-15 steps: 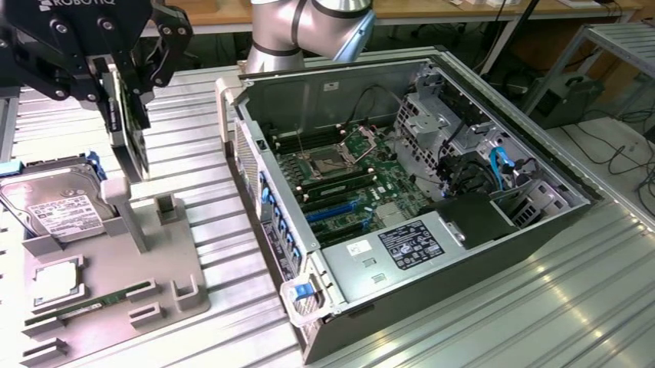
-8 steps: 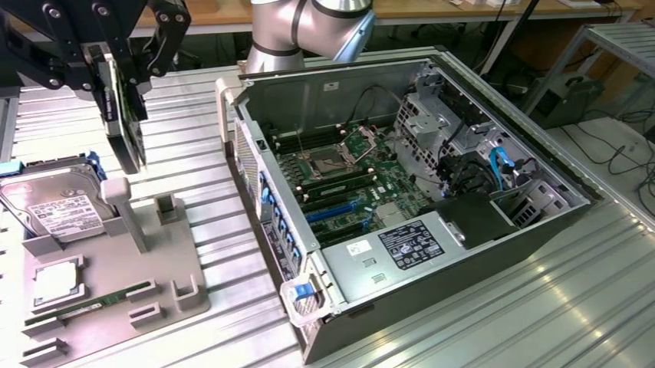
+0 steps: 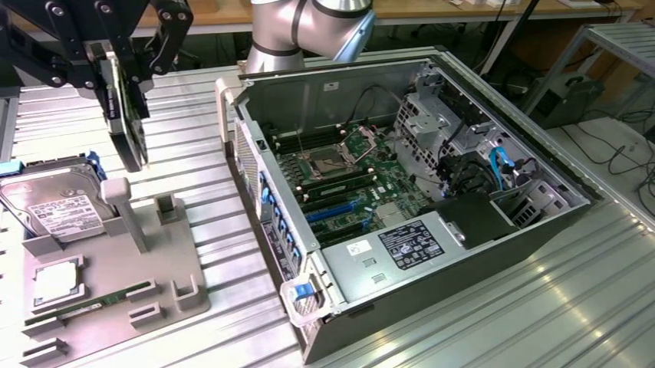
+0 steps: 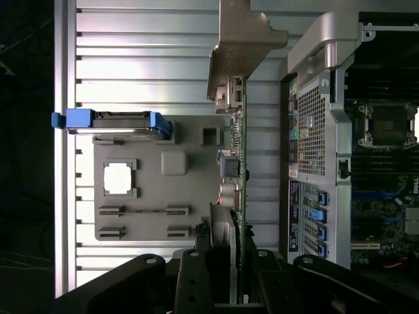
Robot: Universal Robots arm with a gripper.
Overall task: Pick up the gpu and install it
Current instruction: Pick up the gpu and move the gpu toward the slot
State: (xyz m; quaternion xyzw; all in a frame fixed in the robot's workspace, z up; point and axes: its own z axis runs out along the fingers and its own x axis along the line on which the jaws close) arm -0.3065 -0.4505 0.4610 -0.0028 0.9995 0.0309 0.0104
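Observation:
The gpu (image 3: 129,119) is a dark flat card hanging on edge in the air at the exterior view's upper left, above the grey parts holder (image 3: 153,261). My gripper (image 3: 128,54) is shut on its upper part. In the wrist view the gpu (image 4: 239,163) appears edge-on with its pale metal bracket (image 4: 243,39) at the far end, and the gripper (image 4: 232,258) clamps its near end. The open computer case (image 3: 430,130) lies on its side to the exterior view's right of the card, with the motherboard (image 3: 343,180) and blue slots (image 3: 333,215) exposed.
On the grey holder (image 4: 196,216) sit a hard drive with blue rails (image 3: 57,203) (image 4: 114,122), a square processor (image 3: 57,280) (image 4: 118,178) and a narrow memory stick (image 3: 103,299). The case's rear panel (image 4: 314,163) stands beside the card. The ribbed metal table (image 3: 532,307) runs around everything.

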